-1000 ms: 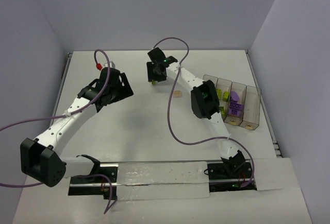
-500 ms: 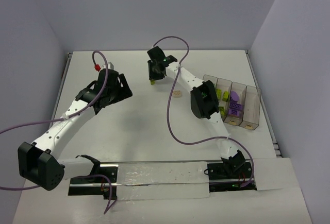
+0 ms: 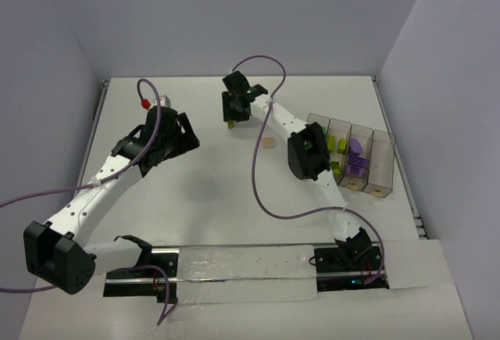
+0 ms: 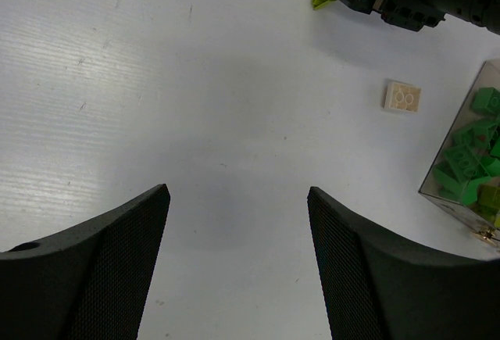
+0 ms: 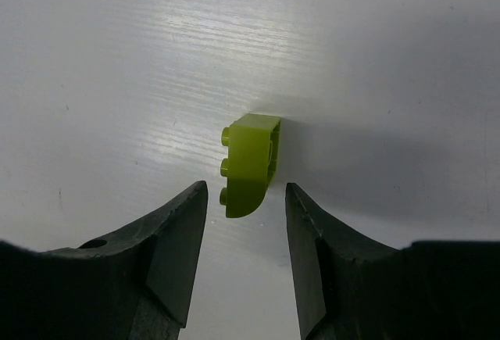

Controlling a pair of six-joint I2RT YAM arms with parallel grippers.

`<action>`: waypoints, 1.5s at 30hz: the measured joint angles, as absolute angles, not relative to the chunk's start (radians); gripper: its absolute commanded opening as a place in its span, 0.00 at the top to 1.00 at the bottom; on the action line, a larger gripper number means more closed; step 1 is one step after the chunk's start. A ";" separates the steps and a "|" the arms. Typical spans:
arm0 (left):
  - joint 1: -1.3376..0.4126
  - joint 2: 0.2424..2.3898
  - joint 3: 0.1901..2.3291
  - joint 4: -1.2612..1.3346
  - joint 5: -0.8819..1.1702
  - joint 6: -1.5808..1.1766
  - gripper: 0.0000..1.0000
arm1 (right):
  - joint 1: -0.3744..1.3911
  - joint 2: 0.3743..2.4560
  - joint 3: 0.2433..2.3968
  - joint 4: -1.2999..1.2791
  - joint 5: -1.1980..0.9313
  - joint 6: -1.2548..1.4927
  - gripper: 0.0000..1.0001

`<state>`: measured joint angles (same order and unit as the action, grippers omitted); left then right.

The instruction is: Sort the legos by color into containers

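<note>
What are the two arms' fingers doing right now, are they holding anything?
Left gripper: open, holding nothing.
Right gripper: open, its fingers on either side of a yellow-green brick on the table, not gripping it.

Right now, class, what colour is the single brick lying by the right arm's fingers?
The brick is yellow-green, clearest in the right wrist view.

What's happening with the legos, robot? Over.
Left jaws open, empty. Right jaws open, tips flanking yellow-green lego on table. Tan lego loose near containers. Nothing blocking.
</note>
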<state>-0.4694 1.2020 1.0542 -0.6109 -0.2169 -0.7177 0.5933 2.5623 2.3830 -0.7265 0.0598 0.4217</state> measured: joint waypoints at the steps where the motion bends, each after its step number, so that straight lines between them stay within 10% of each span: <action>1: -0.469 1.201 1.054 -0.611 -0.217 -0.718 0.21 | 0.593 2.563 2.384 -0.727 0.061 0.421 0.49; 13: -0.469 1.183 1.046 -0.611 -0.217 -0.718 0.21 | 0.598 2.588 2.403 -0.733 0.072 0.413 0.53; 27: -0.469 1.180 1.041 -0.611 -0.217 -0.718 0.21 | 0.601 2.577 2.374 -0.705 0.064 0.401 0.90; 45: -0.469 1.180 1.041 -0.611 -0.205 -0.718 0.21 | 0.564 1.898 1.874 -0.459 0.148 0.382 0.94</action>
<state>-0.4686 1.1801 1.0412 -0.6113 -0.2055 -0.7177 0.5639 1.8978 1.8742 -0.4590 0.1482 0.3817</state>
